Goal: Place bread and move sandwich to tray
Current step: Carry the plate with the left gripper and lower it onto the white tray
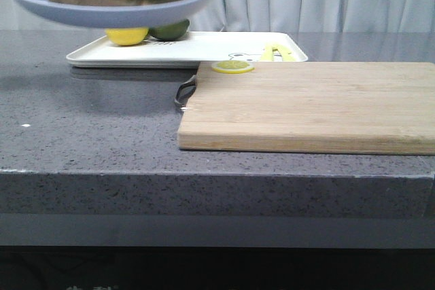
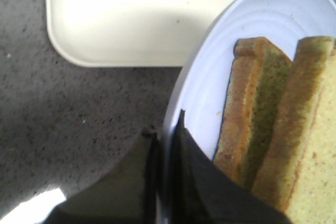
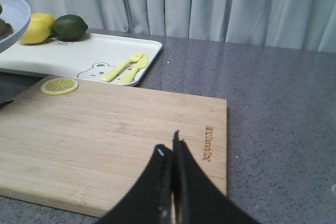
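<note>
Bread stacked, sandwich (image 2: 273, 129) on blue plate (image 2: 210, 77) in air, left tool (image 2: 165, 129) clamped on plate rim, near tray (image 2: 131, 19) corner; right tool (image 3: 170, 150) together, empty, above cutting board (image 3: 105, 129); setting down on tray left

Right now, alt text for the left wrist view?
The left gripper pinches the rim of a pale-blue plate carrying a sandwich of two tan bread slices. Beyond the plate, a corner of the white tray lies on the grey speckled counter.
</note>
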You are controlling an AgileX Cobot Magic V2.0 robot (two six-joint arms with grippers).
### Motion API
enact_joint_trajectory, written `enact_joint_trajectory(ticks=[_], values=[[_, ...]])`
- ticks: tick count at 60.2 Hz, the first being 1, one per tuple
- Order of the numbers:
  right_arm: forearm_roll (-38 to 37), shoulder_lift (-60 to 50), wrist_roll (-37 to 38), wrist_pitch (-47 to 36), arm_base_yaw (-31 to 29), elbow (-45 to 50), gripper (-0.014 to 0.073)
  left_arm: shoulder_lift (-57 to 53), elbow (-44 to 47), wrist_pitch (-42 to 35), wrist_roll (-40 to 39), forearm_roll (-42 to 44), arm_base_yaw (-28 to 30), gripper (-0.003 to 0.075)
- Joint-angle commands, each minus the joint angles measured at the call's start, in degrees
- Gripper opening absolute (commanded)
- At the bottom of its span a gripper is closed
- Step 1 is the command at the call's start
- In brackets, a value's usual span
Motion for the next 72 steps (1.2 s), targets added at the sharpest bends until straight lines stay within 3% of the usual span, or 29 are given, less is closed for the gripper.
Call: enact_joint_trajectory(ticks=[1,25,38,72], values=[[0.0,0.6,-0.1,-4.3,0.1,-1.6,-0.0061,-0.4,-5.7,-3.6,-0.5,-7.7,-0.7,-0.0019],[0.0,0.6,-0.1,-3.7,0.1,-1.6,-0.0061,22.5,-38.5,-8.0,-1.1,-8.9,-7.5,-0.0018],[0.0,0.6,-0.1,-3.6,0.1,-1.6,-0.0061,33.6,-51.1,-9.1,-3.8,-8.9,-8.5,-0.0018],[0.0,0.6,-0.1,-3.6,0.1,-1.4,-0.0061,38.6,-52.6,-10.6,-4.0,-7.4,-8.8,-0.0018]])
